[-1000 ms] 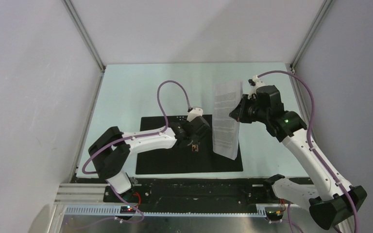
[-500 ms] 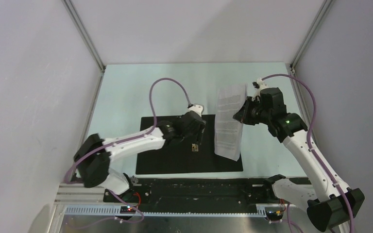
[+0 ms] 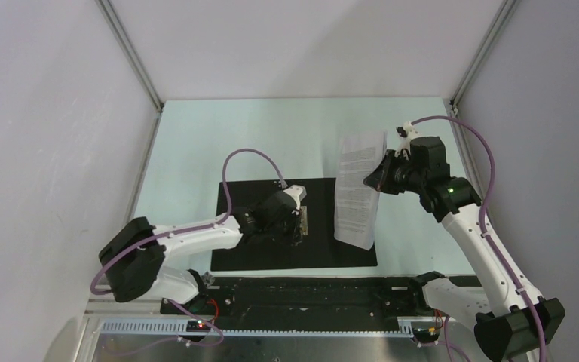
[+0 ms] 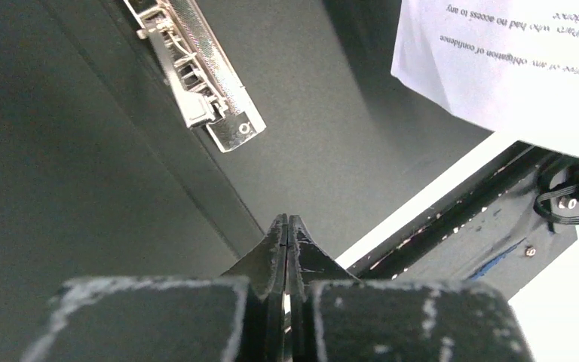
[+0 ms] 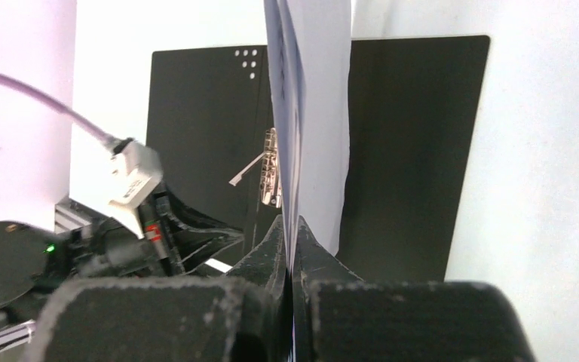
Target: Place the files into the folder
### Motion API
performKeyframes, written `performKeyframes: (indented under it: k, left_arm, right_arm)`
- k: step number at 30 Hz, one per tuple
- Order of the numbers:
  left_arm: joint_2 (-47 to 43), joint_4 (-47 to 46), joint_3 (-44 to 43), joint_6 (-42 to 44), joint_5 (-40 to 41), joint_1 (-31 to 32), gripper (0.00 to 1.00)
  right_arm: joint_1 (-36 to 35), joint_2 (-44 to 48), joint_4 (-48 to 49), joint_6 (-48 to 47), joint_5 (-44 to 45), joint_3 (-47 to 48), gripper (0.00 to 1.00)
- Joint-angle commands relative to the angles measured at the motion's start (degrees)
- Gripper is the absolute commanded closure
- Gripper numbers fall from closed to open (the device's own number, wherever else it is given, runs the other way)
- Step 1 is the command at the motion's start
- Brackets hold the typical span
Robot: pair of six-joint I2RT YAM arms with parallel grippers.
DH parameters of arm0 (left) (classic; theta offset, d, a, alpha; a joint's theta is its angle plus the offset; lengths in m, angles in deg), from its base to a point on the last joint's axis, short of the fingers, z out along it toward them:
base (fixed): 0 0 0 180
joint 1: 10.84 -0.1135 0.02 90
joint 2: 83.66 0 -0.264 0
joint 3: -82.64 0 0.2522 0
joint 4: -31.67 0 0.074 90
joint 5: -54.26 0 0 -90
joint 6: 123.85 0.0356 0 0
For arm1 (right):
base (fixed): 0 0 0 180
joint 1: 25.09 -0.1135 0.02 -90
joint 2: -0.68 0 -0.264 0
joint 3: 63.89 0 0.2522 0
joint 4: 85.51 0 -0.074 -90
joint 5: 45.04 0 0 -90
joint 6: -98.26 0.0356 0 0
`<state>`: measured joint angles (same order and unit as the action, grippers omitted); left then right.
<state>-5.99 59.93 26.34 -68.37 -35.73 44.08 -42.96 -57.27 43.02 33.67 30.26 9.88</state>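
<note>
Top view first: picking out the folder [image 3: 332, 253] lying open on the tabletop [image 3: 219, 143], black inside up, metal clip [image 3: 302, 221] at the spine. Spotting the files [image 3: 358, 192] held on edge above its right half, long axis steep, lower end dipping toward the black.

Left wrist now: catching the left fingers [image 4: 286, 230] pressed together on nothing, just beside the clip (files off to their right).

Right wrist: finding the right fingers [image 5: 292, 234] clamped on the files' edge, folder straight ahead beyond them. Probably a lay-down onto that right half, with the right fingers nearer and already loaded.
</note>
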Motion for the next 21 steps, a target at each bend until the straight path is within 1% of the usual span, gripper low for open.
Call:
performKeyframes:
  k: [1,2,7,10,13,18,21]
  left_arm:
    - [2.58,-11.99,1.27,-4.86,-4.52,-1.76,1.00]
    - [3.06,-13.50,1.33,-5.67,-4.64,-2.19,1.00]
    - [5.79,-14.17,0.03,-6.10,-2.63,-6.94,1.00]
    - [8.31,-14.15,-2.20,-5.40,-1.99,-9.59,1.00]
    - [11.04,-13.35,-4.97,-3.74,-2.02,-11.54,1.00]
    - [16.77,-10.23,-10.93,-2.19,-1.49,-13.21,1.00]
    - [17.86,-8.95,-13.12,-1.19,-1.24,-14.10,1.00]
  right_arm:
    - [0.25,1.40,3.45,1.91,-4.74,0.45,1.00]
    - [0.36,1.33,3.72,2.76,-5.48,0.46,1.00]
    - [2.32,0.07,4.18,5.04,-12.33,0.39,1.00]
    - [6.46,-2.79,2.22,3.95,-14.91,-0.34,1.00]
    - [9.84,-5.37,2.98,3.42,-17.51,-2.83,1.00]
    - [10.85,-12.59,3.25,-0.12,-9.94,-7.29,1.00]
    - [10.87,-16.03,4.57,-0.91,-5.72,-10.02,1.00]
